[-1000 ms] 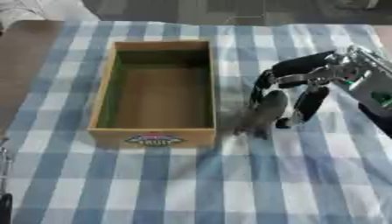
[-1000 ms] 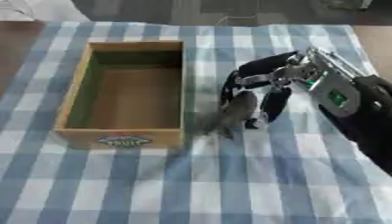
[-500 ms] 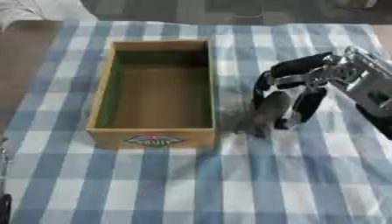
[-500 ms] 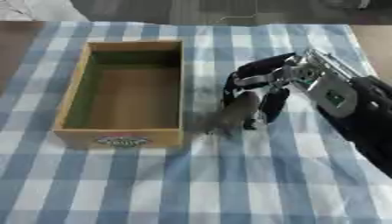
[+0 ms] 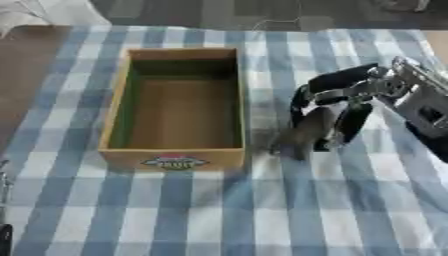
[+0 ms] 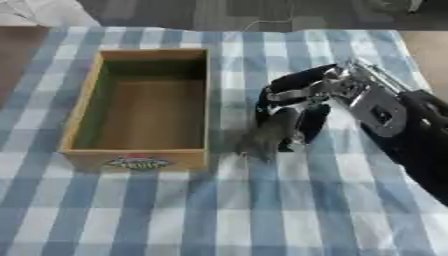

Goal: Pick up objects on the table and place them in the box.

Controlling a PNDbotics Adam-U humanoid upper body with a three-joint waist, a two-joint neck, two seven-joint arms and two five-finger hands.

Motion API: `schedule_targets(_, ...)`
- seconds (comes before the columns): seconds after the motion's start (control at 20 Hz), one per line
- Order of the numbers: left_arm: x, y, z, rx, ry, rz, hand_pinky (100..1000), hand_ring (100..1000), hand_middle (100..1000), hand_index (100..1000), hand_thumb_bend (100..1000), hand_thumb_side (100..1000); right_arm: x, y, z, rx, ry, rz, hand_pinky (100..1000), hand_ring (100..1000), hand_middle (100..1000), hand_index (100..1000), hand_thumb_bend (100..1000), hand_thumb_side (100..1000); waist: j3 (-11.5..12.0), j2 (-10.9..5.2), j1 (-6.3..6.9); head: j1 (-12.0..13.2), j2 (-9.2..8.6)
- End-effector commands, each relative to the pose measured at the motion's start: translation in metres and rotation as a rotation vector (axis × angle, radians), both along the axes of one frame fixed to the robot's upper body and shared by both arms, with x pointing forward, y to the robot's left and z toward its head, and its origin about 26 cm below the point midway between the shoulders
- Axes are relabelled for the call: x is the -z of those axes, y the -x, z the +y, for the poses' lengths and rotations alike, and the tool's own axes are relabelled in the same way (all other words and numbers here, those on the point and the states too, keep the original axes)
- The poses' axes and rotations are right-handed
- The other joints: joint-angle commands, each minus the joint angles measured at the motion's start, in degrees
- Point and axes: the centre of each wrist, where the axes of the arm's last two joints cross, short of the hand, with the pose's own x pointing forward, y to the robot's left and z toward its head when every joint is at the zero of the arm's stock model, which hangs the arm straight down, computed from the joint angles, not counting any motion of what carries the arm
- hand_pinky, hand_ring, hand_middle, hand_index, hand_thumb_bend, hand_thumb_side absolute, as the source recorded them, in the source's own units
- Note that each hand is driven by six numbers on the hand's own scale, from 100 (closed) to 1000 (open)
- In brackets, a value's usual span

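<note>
Two head-mounted stereo eyes looking steeply down, close over the checked tablecloth (image 5: 262,210), both sharing the box (image 5: 175,159) centre-left, right eye's framing shifted slightly sideways

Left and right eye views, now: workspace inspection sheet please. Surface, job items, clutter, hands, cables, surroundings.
Surface: blue-and-white checked tablecloth, lying flat.
Job's things: open cardboard box with a label on its near wall, nothing seen inside; grey elongated object on the cloth right of the box, kind unclear.
Clutter: nothing seen.
Hands: right hand curled over the grey object's upper end; left hand partly in view at the left edge.
Cables: thin light cable beyond the far edge.
Surroundings: dark floor beyond the table.
</note>
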Motion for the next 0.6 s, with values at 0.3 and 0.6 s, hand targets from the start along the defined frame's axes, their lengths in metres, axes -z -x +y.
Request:
schedule_targets(0.3, -0.007, 0.003, 0.000, 0.008, -0.007, -0.028, 825, 837, 781, 722, 100, 624, -0.021, 0.002, -0.001, -0.054, 0.026, -0.008, 790, 841, 491, 632, 100, 100, -0.2, -1.23, -0.01, 0.0, -0.54)
schedule_targets(0.6, -0.007, 0.003, 0.000, 0.007, -0.007, -0.027, 825, 837, 782, 722, 100, 624, -0.027, 0.005, 0.001, -0.039, -0.012, -0.024, 785, 835, 469, 608, 100, 100, -0.2, -1.32, -0.02, 0.0, -0.64)
